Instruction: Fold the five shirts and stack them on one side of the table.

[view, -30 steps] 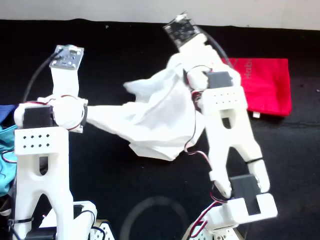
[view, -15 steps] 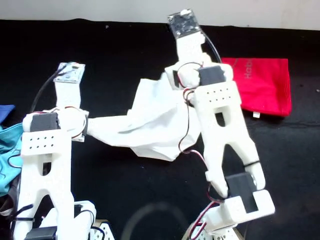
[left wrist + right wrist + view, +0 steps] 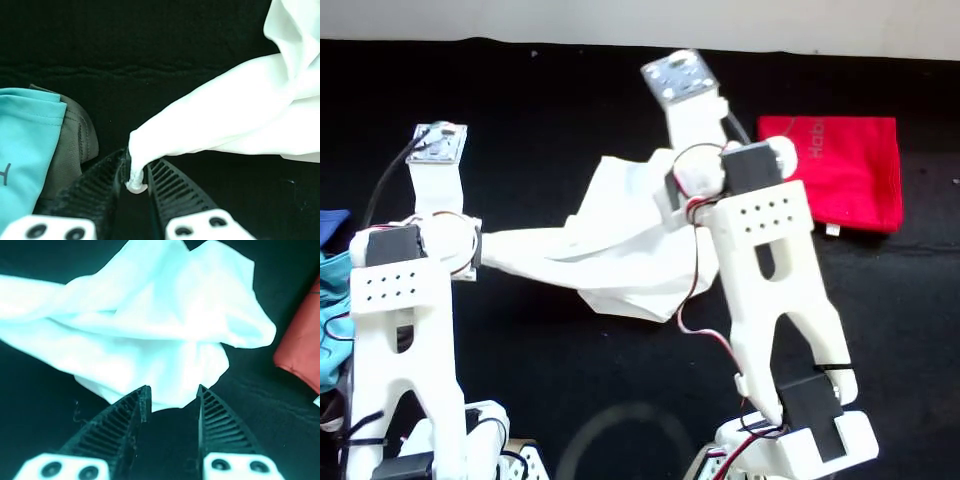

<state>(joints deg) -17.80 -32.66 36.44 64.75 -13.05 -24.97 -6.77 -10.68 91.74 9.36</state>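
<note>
A crumpled white shirt (image 3: 610, 250) lies stretched across the middle of the black table (image 3: 570, 110). My left gripper (image 3: 135, 176) is shut on one bunched corner of the white shirt (image 3: 240, 115), at the shirt's left end (image 3: 485, 248) in the high view. My right gripper (image 3: 172, 401) stands open well above the table, at the near edge of the white shirt (image 3: 150, 325), with nothing between its fingers. A folded red shirt (image 3: 850, 170) lies flat at the far right; the red shirt's edge (image 3: 305, 355) shows beside the right gripper.
A teal shirt (image 3: 25, 150) lies on a grey one (image 3: 75, 145) close by the left gripper. These sit at the table's left edge (image 3: 330, 300), with a blue garment (image 3: 330, 222) behind. Bare black table lies in front of the white shirt.
My left gripper has held the shirt corner almost still. The right arm has swung over the shirt's far part, and the raised cloth there has dropped.
</note>
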